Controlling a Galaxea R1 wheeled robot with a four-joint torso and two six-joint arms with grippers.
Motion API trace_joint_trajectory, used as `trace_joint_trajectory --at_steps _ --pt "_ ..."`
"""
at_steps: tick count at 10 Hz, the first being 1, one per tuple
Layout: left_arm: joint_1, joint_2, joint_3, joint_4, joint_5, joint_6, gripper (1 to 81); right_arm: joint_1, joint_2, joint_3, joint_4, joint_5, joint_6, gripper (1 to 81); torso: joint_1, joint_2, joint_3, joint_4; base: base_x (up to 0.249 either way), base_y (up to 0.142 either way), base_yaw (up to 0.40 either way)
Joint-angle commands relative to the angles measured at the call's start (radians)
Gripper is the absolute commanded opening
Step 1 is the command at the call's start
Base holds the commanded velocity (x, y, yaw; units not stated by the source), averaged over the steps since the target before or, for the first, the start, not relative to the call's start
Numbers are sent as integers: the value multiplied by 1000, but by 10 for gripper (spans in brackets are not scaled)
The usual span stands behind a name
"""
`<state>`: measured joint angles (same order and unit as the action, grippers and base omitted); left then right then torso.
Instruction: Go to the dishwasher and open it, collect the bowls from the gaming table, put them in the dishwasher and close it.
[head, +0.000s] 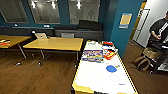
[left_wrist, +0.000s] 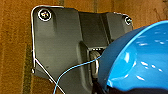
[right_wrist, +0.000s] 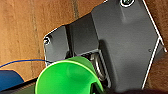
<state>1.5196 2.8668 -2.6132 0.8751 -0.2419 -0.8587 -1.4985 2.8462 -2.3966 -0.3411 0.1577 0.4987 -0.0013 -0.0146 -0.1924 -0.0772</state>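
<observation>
A deep blue bowl (left_wrist: 140, 60) is seen gripped in the left claw over wooden floor (left_wrist: 15, 50), and a green bowl (right_wrist: 67, 77) is seen gripped in the right claw. On the white-topped gaming counter (head: 100, 80), a flatter blue bowl (head: 111, 68) is left lying near the middle, with board-game boxes (head: 93, 55) stacked toward the far end. Yellow-wood tables (head: 55, 43) are noted to the left, and a person (head: 160, 30) at the right edge.
</observation>
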Motion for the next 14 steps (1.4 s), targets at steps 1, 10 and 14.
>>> trace_joint_trajectory --at_steps 1,10,14 --pt "-14 -10 1 21 27 9 10 26 -9 8 -27 -41 -2 10 1 0 0 0 -143 0 0" --pt "-11 8 -10 21 29 24 10 20 14 -32 -38 -41 -2 10 1 0 0 0 -143 0 0" --pt "-11 10 -13 21 29 24 10 20 15 -36 -38 -40 -2 10 1 0 0 0 -143 0 0"
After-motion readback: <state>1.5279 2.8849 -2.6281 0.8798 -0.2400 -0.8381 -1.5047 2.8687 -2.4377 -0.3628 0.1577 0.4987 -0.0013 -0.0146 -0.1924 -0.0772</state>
